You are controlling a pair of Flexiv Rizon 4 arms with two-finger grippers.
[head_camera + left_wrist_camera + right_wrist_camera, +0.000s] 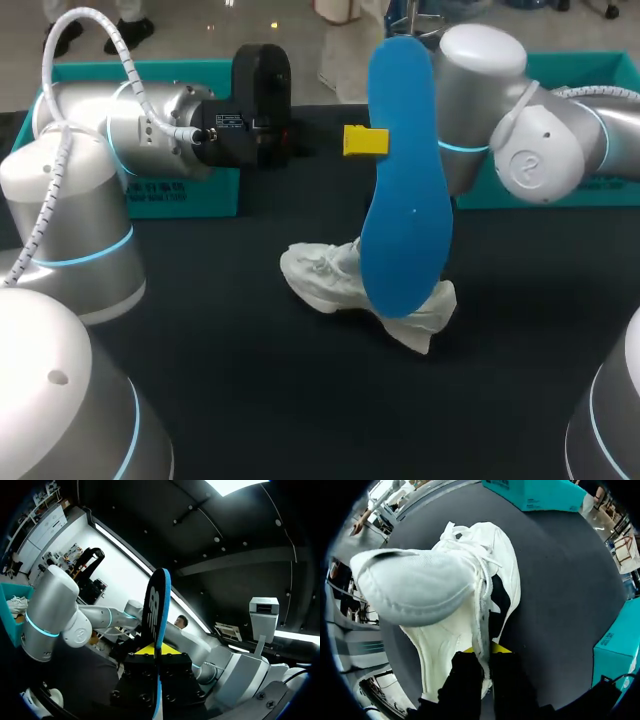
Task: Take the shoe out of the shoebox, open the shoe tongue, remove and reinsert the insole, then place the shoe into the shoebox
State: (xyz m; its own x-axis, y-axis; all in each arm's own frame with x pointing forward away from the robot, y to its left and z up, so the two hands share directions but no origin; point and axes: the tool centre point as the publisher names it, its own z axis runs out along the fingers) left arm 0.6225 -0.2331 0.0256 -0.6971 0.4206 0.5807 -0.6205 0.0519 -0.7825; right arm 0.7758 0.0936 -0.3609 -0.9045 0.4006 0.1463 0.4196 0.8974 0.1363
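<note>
My left jaws clamp the blue insole [405,180], holding it upright above the desk [250,380]; my right jaws pinch the collar of the white shoe [445,590] resting there.

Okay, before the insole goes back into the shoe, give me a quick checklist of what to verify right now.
1. Hold on the insole: ok, the left gripper is shut on it.
2. Hold on the shoe: ok, the right gripper is shut on its collar edge.
3. Shoe out of the box, on the table: ok.
4. The shoe opening wide enough: cannot tell, only a narrow dark gap shows.
5. Insole lined up with the opening: not ok, it stands upright, not pointed in.
</note>
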